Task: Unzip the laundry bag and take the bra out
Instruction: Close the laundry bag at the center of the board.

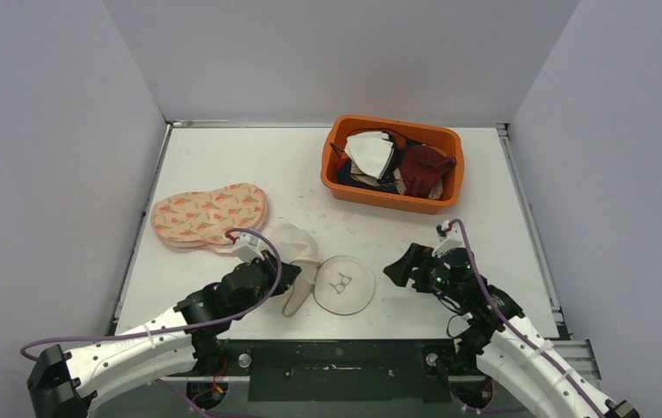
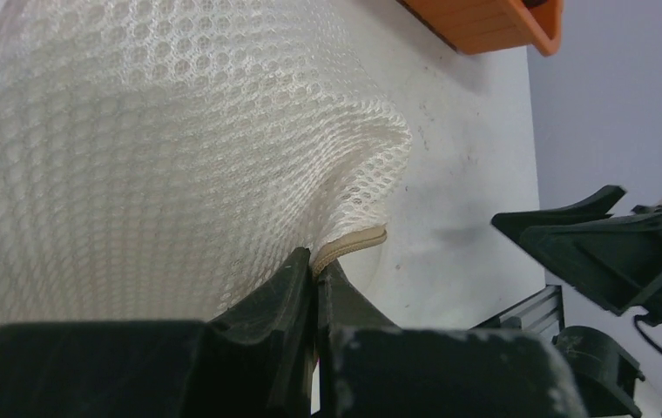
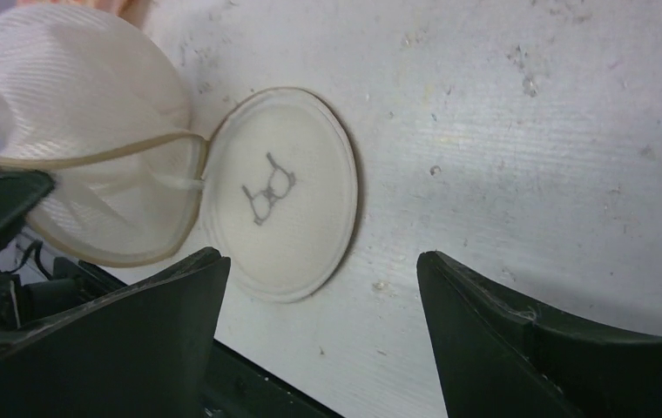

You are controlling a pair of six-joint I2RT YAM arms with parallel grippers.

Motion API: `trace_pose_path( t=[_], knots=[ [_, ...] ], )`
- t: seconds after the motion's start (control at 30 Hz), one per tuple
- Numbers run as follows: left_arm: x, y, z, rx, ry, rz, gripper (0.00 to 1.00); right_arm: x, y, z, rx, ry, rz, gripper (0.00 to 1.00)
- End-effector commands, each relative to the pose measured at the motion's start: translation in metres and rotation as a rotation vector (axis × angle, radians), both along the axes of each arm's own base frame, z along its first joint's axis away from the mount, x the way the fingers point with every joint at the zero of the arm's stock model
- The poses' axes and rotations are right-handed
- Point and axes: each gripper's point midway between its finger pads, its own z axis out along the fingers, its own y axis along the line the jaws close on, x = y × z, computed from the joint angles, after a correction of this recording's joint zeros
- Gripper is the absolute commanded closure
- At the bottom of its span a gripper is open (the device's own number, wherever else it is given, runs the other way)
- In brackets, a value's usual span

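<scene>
My laundry bag [image 3: 92,113] is a white mesh clamshell, unzipped and hanging open. Its flat round lid [image 3: 280,196] with the little bra icon lies on the table [image 1: 223,157]. The mesh half tilts up, its rim pinched in my left gripper [image 2: 314,266]. The bra [image 1: 210,215], peach with a carrot print, lies flat near the bag, on the far-left side.

The white, scuffed tabletop [image 1: 223,165] carries an orange plastic tub [image 1: 380,197] of mixed clothes at its far right. A peach two-lobed fabric piece printed with carrots [image 1: 210,215] lies at the left. Near the front edge sits a white mesh laundry bag [image 1: 300,248], open, its round flap [image 1: 345,285] with a small grey line drawing lying flat on the surface just beside it.
</scene>
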Motion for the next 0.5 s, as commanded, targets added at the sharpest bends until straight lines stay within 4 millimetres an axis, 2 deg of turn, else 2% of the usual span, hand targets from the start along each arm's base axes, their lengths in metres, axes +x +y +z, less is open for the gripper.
trace_pose_path(
  t=[0.0, 0.2, 0.3, 0.47],
  knots=[
    [0.011, 0.013, 0.025, -0.111, -0.012, 0.15, 1.0, 0.009, 0.013, -0.006, 0.022, -0.017, 0.018, 0.19],
    [0.01, 0.031, 0.019, -0.054, 0.008, 0.205, 1.0, -0.004, 0.031, -0.044, -0.097, 0.067, 0.072, 0.2],
    [0.009, 0.032, 0.016, -0.056, 0.017, 0.21, 1.0, -0.009, 0.038, -0.059, -0.17, 0.083, 0.066, 0.23],
    [0.007, 0.03, 0.016, -0.075, 0.027, 0.203, 1.0, -0.006, 0.041, -0.08, -0.276, 0.099, 0.026, 0.29]
  ],
)
